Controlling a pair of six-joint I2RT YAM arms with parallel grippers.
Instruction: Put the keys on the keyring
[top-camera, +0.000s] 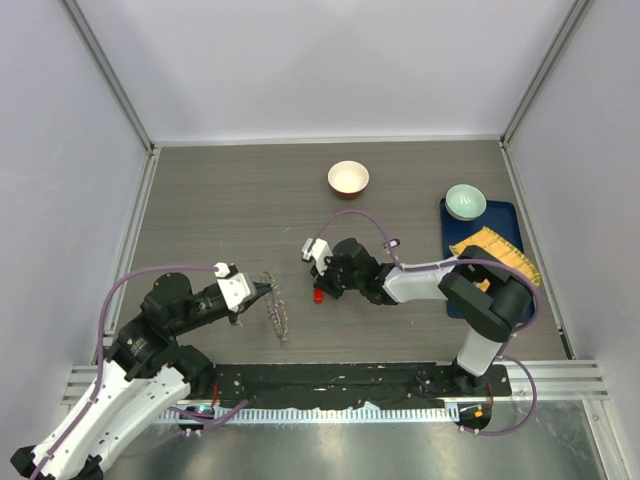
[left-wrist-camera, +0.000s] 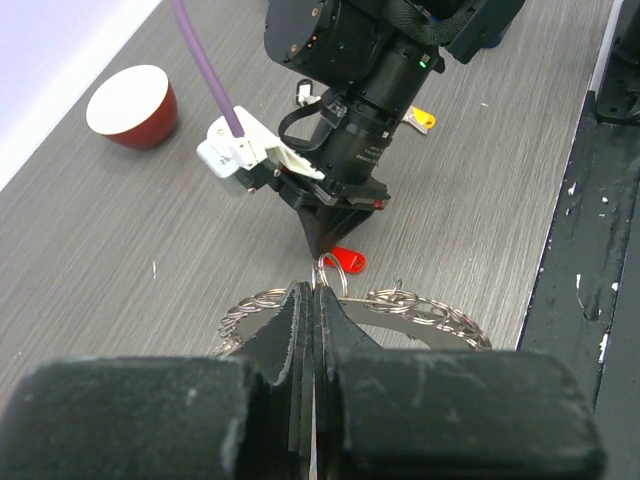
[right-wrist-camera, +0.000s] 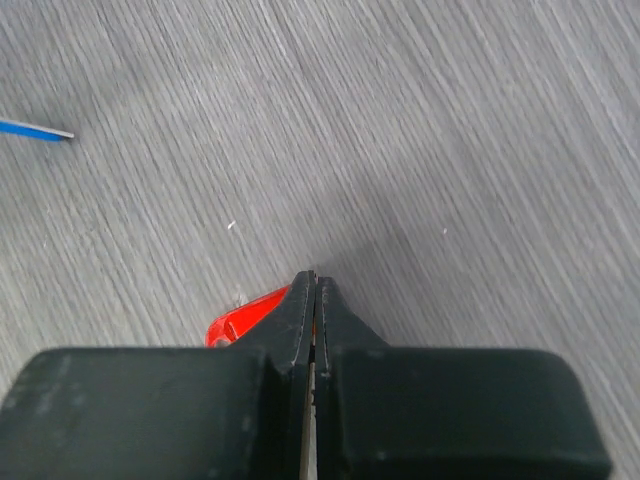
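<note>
Left pincer (top-camera: 260, 291) is clamped tight on the rim of the keyring (top-camera: 278, 318), held up above the counter (top-camera: 220, 210). Just right of that, the red key (top-camera: 318, 296) lies on the wood. The right pincer (top-camera: 323, 285) is pressed shut with its tip right at the key; can't tell if it's actually pinching it.

Red key (right-wrist-camera: 240, 322) mostly behind the right end effector (right-wrist-camera: 314, 282) (blade hidden); keyring (left-wrist-camera: 430, 308) partly behind the left end effector (left-wrist-camera: 312, 292).

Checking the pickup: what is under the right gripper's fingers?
The red key head shows beside the shut right fingers; its metal blade is covered by them, so a grip cannot be confirmed.
</note>
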